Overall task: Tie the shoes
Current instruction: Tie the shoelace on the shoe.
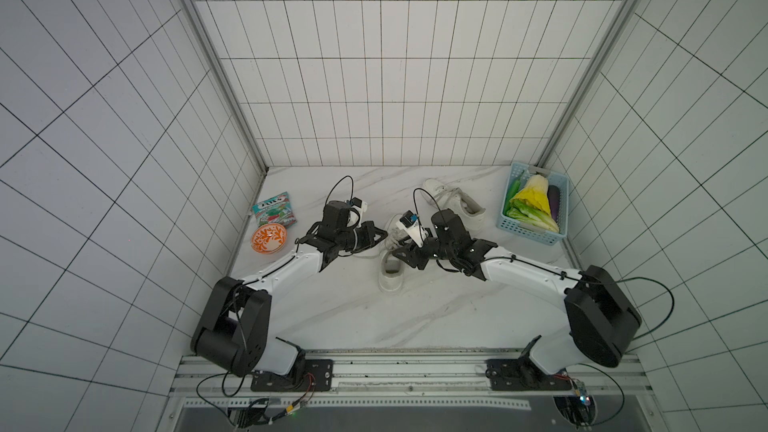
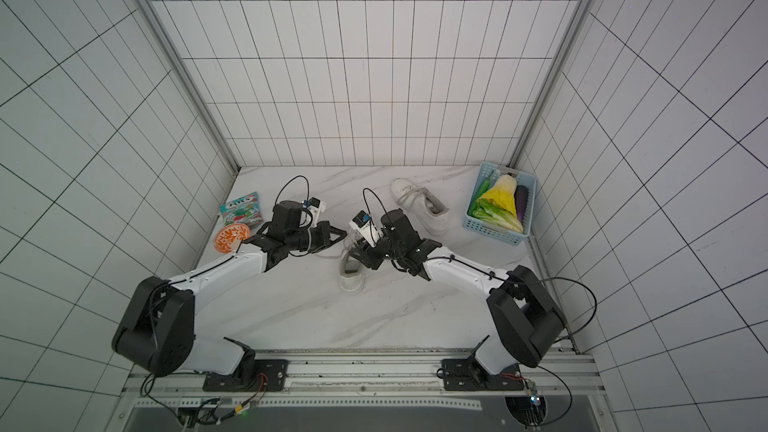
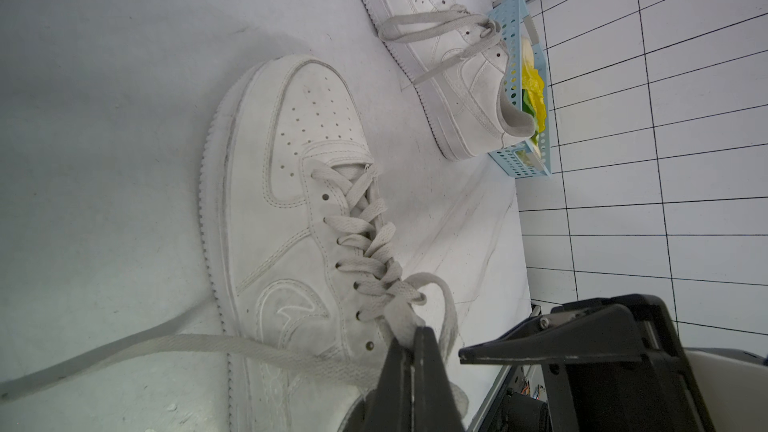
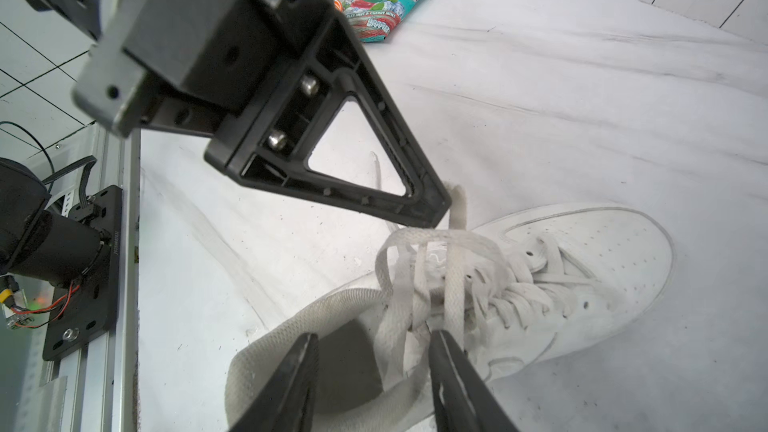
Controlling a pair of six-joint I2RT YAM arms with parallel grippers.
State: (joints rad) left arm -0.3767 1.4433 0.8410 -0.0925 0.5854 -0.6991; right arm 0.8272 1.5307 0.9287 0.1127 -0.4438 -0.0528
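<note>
Count: 2 shoes, 2 arms, 1 basket, 1 bowl, 1 packet, all on the marble table (image 1: 374,317).

Shoes: both white and upright on their soles.
- The near shoe (image 1: 391,272) sits mid-table between the two grippers, heel toward the arm bases and toe toward the back wall.
- The far shoe (image 1: 455,203) stands toward the back right, apart from the near one and near the blue basket (image 1: 530,236) of vegetables (image 1: 530,201).

The orange-patterned bowl (image 1: 269,238) and the packet (image 1: 274,209) lie at the left edge, near each other.

Left arm: reaches in from the left with the forearm low. The left gripper (image 3: 415,332) has its jaws pressed together, pinching the lace (image 3: 399,313) of the near shoe just above the top eyelets. One free end of that lace trails off across the table.

Right arm: reaches in from the right with the wrist bent down over the shoe's collar. The right gripper (image 4: 374,340) has its jaws spread, one on each side of the loose lace strands above the tongue. One finger sits against a strand, but contact is uncertain from this angle and nothing looks clamped.
</note>
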